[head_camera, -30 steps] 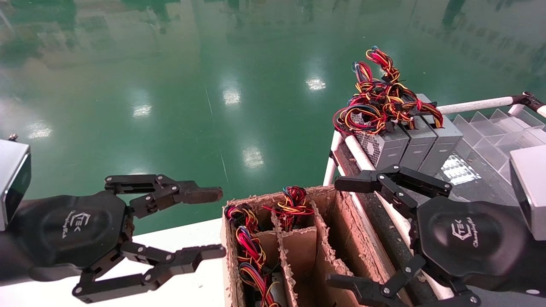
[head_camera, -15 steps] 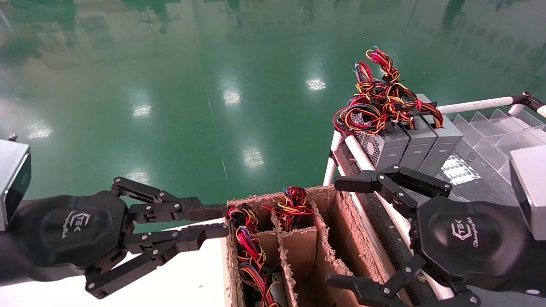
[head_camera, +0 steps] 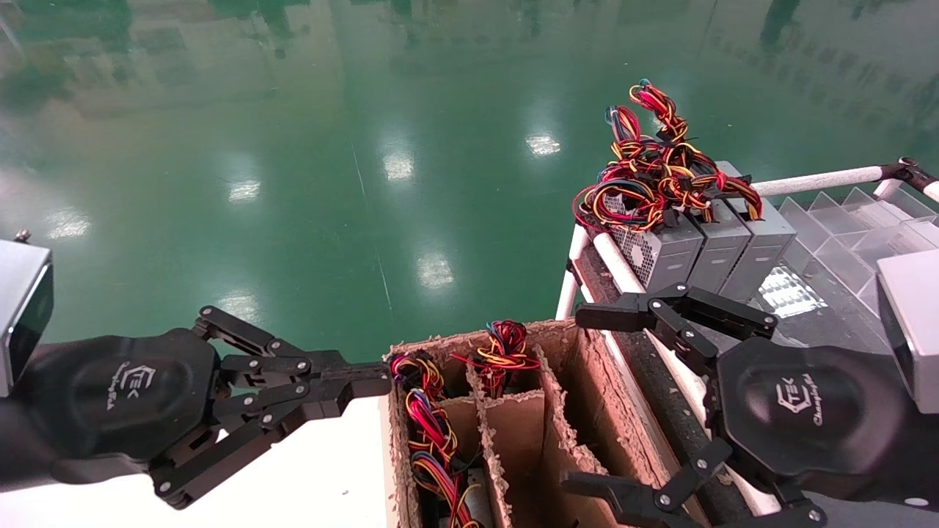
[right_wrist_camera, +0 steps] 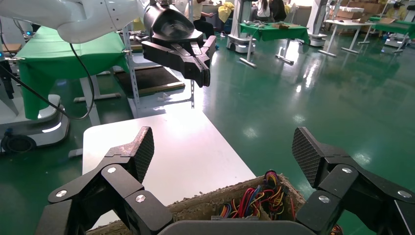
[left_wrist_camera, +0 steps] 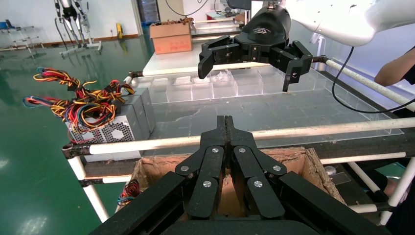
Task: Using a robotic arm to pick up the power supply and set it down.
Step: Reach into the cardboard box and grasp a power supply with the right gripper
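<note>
Cardboard box (head_camera: 557, 411) with torn dividers sits between two black grippers, wire bundles spilling from its far compartments.

Left gripper (head_camera: 367, 381), at 9 o'clock of the box in the head view, has its fingers pressed together on nothing, tips at the box's far-left corner over a white table (head_camera: 323, 477). Right gripper (head_camera: 587, 400), at 3 o'clock, is spread wide, one finger above the box's right wall, the other cut off by the frame's lower edge. Three grey power supplies (head_camera: 704, 246) stand side by side on the rack (head_camera: 609, 260) at 1 o'clock, their tops buried under tangled red, yellow and black wires (head_camera: 653, 176). Units inside the box are mostly hidden by wires and dividers.
</note>
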Tool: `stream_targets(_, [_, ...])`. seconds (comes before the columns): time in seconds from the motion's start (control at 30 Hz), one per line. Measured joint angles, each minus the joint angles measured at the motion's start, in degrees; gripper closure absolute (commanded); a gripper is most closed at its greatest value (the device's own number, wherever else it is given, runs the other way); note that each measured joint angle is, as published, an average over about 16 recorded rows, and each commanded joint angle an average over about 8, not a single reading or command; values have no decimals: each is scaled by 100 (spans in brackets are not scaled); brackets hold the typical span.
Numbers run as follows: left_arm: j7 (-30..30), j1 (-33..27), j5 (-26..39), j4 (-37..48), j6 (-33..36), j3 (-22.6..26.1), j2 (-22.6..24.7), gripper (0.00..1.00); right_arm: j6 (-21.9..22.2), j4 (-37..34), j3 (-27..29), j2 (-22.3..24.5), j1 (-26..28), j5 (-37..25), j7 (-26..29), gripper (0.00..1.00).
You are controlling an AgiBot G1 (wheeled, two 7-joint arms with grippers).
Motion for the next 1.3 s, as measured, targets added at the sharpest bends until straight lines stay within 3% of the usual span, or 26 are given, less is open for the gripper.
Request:
stream_targets(0.1, [0,0,0,0,0,0,0,7,0,0,0,0,0,0,0,0])
stream_targets(0.13, [0,0,0,0,0,0,0,0,0,0,0,0,0,0,0,0])
stream_targets(0.87, [1,-1,0,2,1,1,0,0,59,-36,-51,10,3,-119,48,0])
stream_targets(1.1, [3,-3,-1,4,1,4,0,0,122,-164,-276,-95,86,-451,247,0])
stream_targets(1.3, [4,-4,-2,5,1,6,0,0,130,-483,-703,-470,351,-1021,520,0])
